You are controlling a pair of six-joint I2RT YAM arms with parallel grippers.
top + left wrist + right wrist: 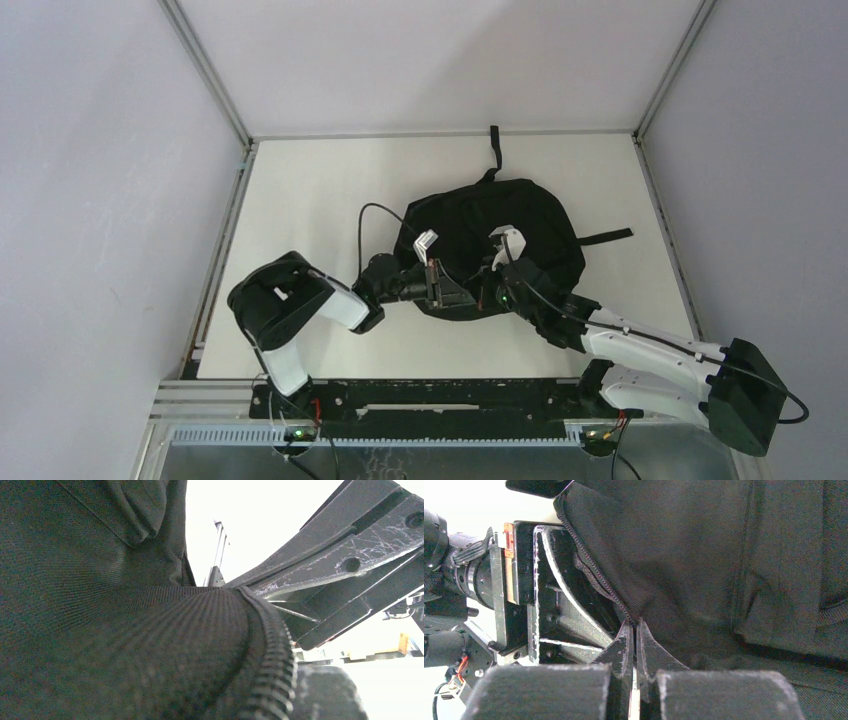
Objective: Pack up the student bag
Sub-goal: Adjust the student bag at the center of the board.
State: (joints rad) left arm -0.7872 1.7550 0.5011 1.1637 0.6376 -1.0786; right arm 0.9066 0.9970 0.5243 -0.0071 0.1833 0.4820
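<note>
As the student bag [500, 225] slumps on the tabletop [320, 200], left fingers [350, 555] and right fingers [624, 650] (side by side) clamp its zippered edge.

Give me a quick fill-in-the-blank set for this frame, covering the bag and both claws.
1. The student bag on the table is ___ in colour.
2. The right claw grips the bag's ___ edge.
3. The left claw is ___, not open, on the bag's fabric.
Missing words: black; zipper; shut.
</note>
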